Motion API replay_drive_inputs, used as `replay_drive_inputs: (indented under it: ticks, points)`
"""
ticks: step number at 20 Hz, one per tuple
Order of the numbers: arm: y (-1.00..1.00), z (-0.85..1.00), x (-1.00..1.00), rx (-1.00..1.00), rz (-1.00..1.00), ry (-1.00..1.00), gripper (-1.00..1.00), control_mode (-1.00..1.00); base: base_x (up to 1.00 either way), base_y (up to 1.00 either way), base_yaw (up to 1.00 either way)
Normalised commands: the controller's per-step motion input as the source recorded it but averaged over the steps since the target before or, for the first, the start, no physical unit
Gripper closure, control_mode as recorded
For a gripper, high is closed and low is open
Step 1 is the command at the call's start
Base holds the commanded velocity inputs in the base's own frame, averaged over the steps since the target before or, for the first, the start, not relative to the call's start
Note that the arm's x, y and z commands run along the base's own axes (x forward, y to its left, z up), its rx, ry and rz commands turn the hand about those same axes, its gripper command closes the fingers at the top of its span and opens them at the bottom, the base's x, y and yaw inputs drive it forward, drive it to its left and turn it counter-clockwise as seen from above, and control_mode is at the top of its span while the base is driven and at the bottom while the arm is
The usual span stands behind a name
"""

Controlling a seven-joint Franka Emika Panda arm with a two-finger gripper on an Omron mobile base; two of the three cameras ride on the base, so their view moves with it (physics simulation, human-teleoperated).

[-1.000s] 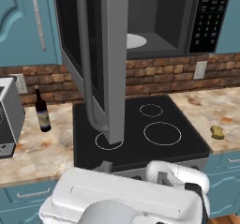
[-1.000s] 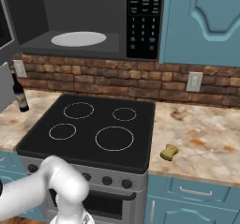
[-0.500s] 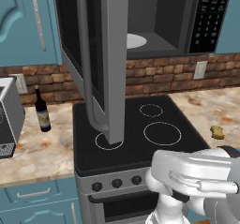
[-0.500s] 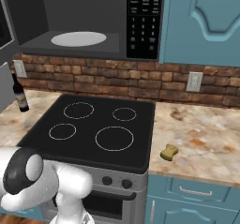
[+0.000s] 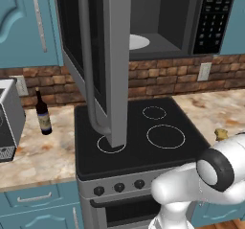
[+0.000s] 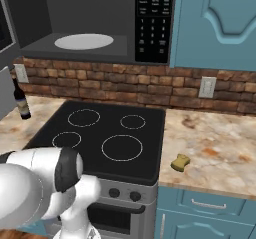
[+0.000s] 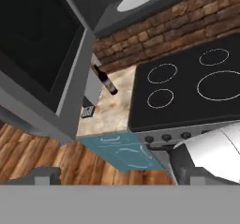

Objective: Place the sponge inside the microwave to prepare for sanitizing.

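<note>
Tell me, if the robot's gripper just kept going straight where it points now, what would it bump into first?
Probably the open microwave door, or the counter by the bottle just past it; they sit near the middle of the hand view. Depth is hard to judge. The open gripper is nowhere near the sponge.

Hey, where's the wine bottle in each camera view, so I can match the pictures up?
Left base view: wine bottle at left, on the counter.
Right base view: far left edge, beside the stove.
Hand view: left of centre, tilted by the camera's roll.
Shared landmark: the stove's burner rings.
</note>
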Motion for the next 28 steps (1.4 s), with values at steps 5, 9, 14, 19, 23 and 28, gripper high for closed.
replay_drive_inputs:
  ticks: [5, 9, 14, 19, 23, 28]
  points:
    - [-1.0, 0.27, -0.06, 0.4, -0.02, 0.25, -1.0, -1.0, 0.0, 0.0, 0.0]
    - [-0.9, -0.13, 0.59, 0.06, -0.05, 0.26, -1.0, -1.0, 0.0, 0.0, 0.0]
    - [-0.36, -0.04, 0.54, 0.0, 0.01, 0.21, -1.0, -1.0, 0.0, 0.0, 0.0]
    - [-0.02, -0.02, 0.07, -0.09, 0.0, 0.31, -1.0, -1.0, 0.0, 0.0, 0.0]
    - [0.0, -0.18, 0.0, -0.24, 0.0, 0.15, -1.0, -1.0, 0.0, 0.0, 0.0]
    - [0.0, -0.18, 0.0, -0.37, -0.05, 0.3, -1.0, -1.0, 0.0, 0.0, 0.0]
